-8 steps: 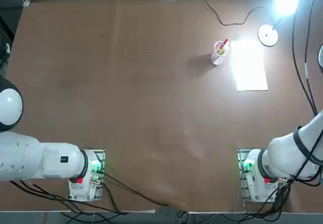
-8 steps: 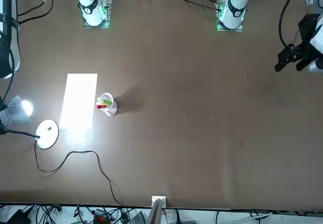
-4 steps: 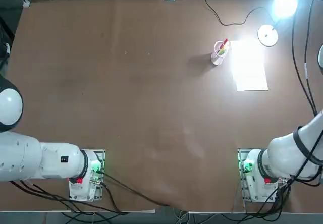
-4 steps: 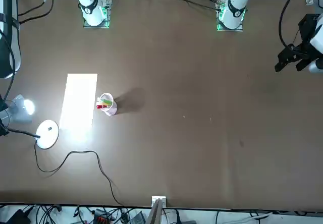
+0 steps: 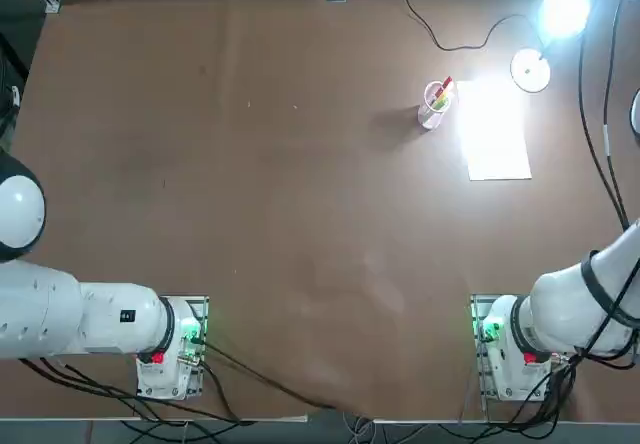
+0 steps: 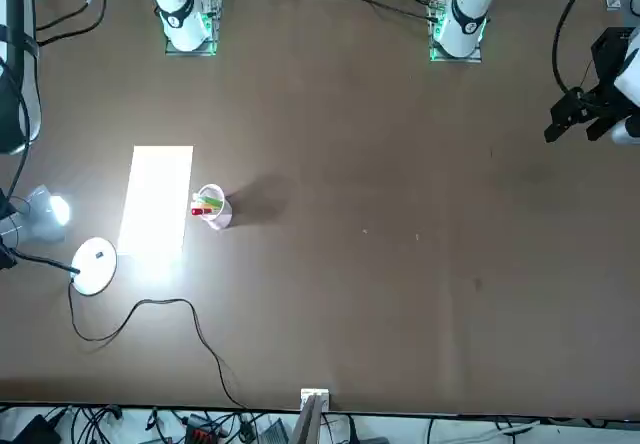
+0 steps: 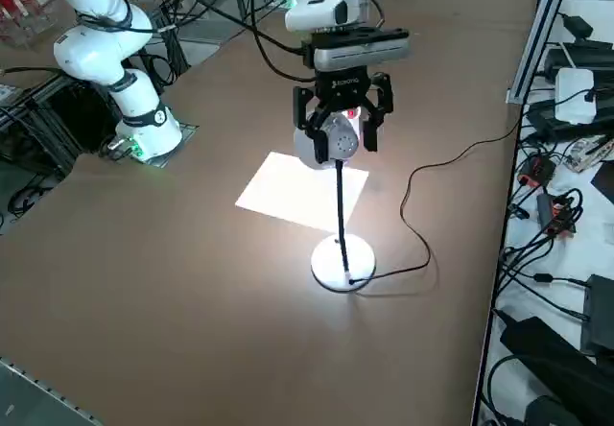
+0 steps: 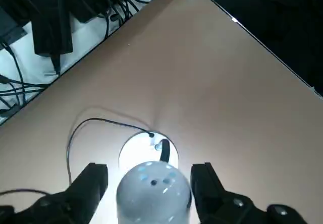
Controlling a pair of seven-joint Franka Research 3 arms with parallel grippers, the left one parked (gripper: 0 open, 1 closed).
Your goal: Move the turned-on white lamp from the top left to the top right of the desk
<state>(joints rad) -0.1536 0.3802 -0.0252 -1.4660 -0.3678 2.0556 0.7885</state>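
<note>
Right gripper (image 8: 150,166) spread wide and holding nothing, I'm seeing the lamp's head (image 8: 153,196) shifting slightly, its base (image 5: 530,71) staying top right, apparently delivered.

glossy white lamp base (image 7: 331,265), matt brown desk (image 7: 211,311)

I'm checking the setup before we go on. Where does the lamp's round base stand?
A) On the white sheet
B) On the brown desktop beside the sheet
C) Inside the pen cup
B: the round base rests on bare brown desktop, beside the white sheet.
</note>
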